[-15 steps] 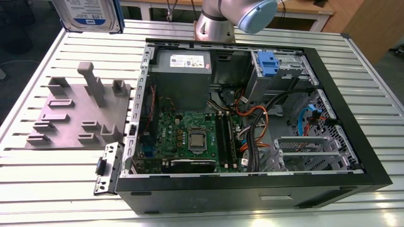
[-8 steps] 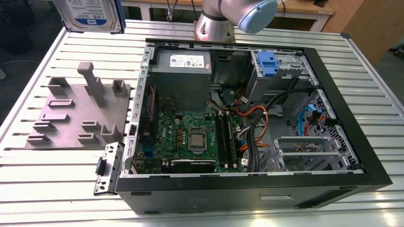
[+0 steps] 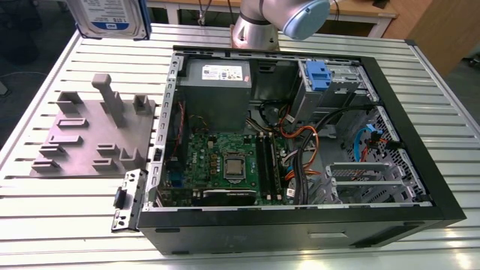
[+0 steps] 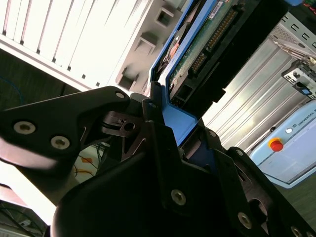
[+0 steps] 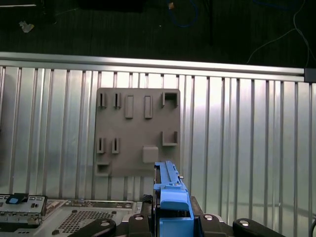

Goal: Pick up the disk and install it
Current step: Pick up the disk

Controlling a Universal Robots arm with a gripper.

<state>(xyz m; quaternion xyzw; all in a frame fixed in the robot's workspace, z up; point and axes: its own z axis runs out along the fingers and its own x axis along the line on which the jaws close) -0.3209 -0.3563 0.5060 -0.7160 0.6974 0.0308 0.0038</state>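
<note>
Disk [image 3: 111, 19]: aloft above grey fixture plate [image 3: 82, 140], well apart from open computer case [image 3: 300, 225].
Gripper [image 4: 165, 116]: clenched on disk's blue carrier.
Handling, judged: firm grip, carrier squared to case, clearance from cables [image 3: 300, 132].

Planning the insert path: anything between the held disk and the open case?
Nothing visible. The claw holds the disk aloft, clear of the open case; the grey fixture plate lies low on the table. Inside, cables crowd the drive bays.
</note>
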